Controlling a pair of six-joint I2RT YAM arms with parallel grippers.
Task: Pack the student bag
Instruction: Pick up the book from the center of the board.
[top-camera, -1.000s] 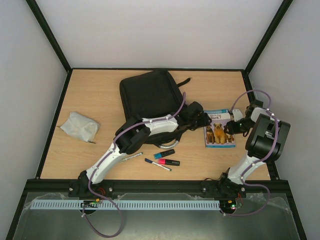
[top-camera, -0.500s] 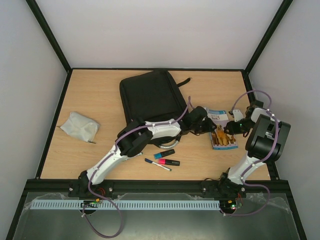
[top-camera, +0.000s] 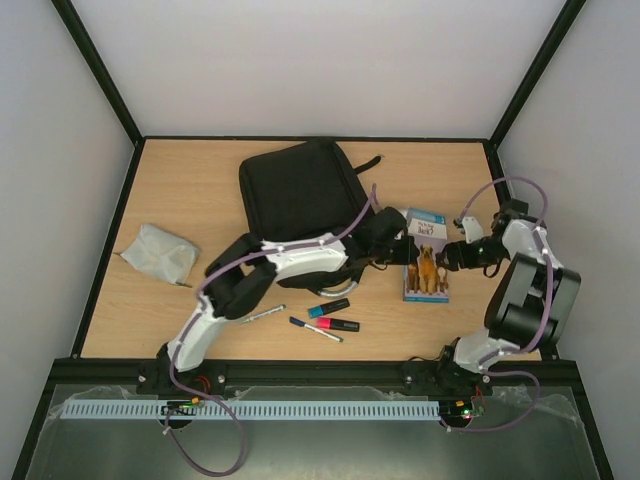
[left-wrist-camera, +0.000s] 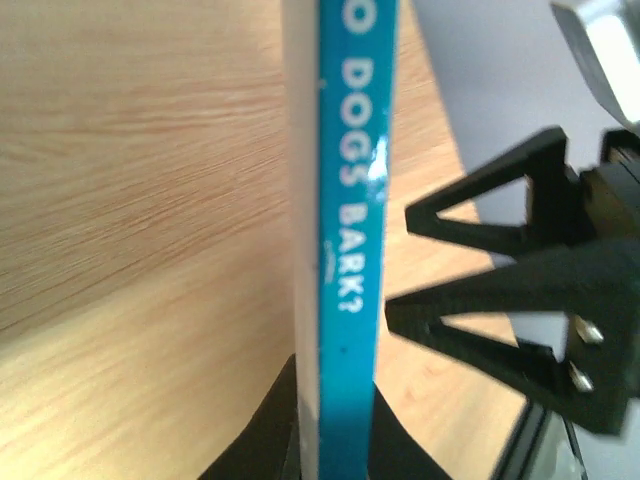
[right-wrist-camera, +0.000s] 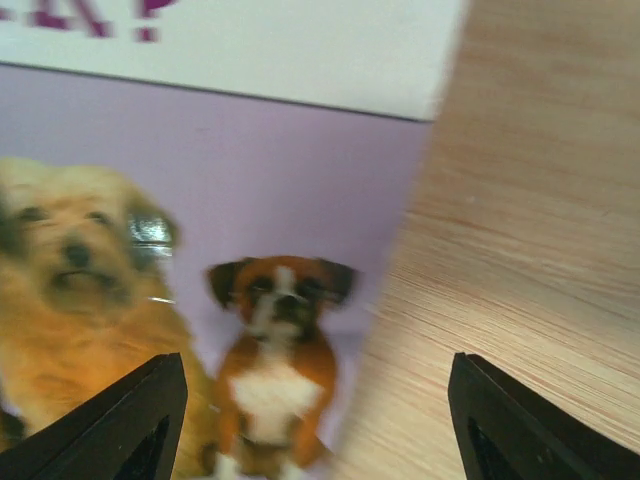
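Dog book (top-camera: 426, 262) now raised on edge, left gripper (top-camera: 399, 249) clamped on its spine, right gripper (top-camera: 455, 256) spread wide, empty

Even brightness, blurry wrist views

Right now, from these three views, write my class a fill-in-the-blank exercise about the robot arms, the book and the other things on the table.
1. The left pincer is shut on the thin blue-spined paperback book, whose cover pictures ____.
2. The right pincer beside that book is ____, gripping nothing.
3. The crumpled light-grey soft pouch lies toward the ____ edge of the wooden table in the top view.
4. The large soft fabric backpack is coloured ____.
Missing words: dogs; open; left; black.
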